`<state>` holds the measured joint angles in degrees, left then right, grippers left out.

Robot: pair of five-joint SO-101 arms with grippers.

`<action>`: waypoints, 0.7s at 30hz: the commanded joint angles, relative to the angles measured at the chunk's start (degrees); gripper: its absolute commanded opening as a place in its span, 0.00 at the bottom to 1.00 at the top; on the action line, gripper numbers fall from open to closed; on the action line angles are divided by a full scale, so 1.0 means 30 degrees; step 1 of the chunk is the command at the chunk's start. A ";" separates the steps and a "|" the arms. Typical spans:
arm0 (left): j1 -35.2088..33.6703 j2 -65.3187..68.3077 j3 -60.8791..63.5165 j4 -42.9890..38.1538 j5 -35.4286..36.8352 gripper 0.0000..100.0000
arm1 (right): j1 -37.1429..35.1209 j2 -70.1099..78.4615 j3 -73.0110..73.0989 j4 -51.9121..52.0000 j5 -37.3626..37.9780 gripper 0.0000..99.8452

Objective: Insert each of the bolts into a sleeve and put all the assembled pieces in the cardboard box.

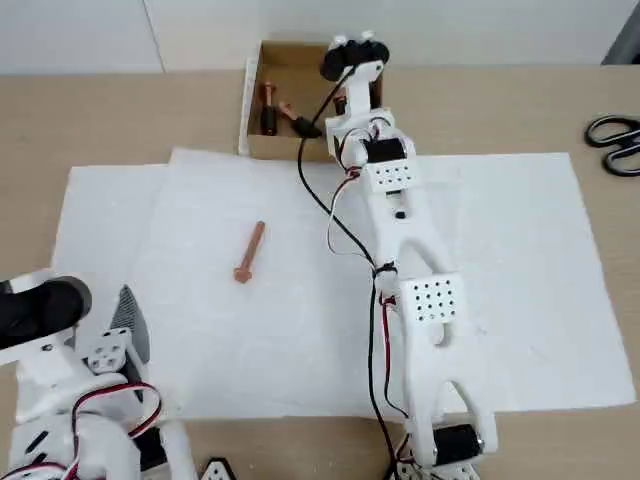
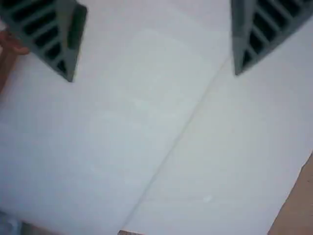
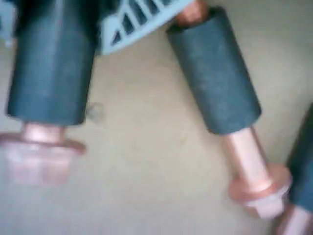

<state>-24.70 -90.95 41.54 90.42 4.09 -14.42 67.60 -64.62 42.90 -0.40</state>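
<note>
- The left gripper [image 2: 154,71] hangs low over the white sheet [image 1: 500,300] at the near left, its two fingers spread wide with nothing between them.
- One bare bolt [image 1: 250,252] lies on the sheet, ahead of that gripper and to its right, well apart from it. Its long axis runs roughly near-to-far, head nearest the arms and shank leaning toward the box.
- The left arm is clearly the nearer one, so the pick probably falls to it, with the fingers set across the shank.
- The cardboard box [image 1: 252,95] stands past the sheet's far edge, with assembled pieces [image 1: 268,110] lying in it.
- The right gripper [image 1: 350,85] reaches down into the box just above those pieces; whether it grips one I cannot tell.
- Scissors [image 1: 615,140] lie at the far right.
</note>
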 commanded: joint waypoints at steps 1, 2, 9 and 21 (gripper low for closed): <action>-0.0059 -0.0059 -0.0044 -0.0586 -0.0059 0.20 | -0.0015 -0.0190 -0.0381 -0.0454 0.0000 0.01; -0.0059 -0.0059 -0.0044 -0.0586 -0.0059 0.20 | -0.0015 -0.0161 -0.0381 -0.0454 0.0000 0.01; -0.0059 -0.0059 -0.0044 -0.0586 -0.0059 0.20 | 0.0015 -0.0220 -0.0381 -0.0337 -0.0029 0.11; -0.0029 -0.0059 0.0015 -0.0586 -0.0059 0.20 | 0.0982 -0.0249 -0.4777 0.2799 0.0000 0.18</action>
<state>-24.70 -90.95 41.54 90.42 4.09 -13.71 68.31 -69.89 46.68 -0.40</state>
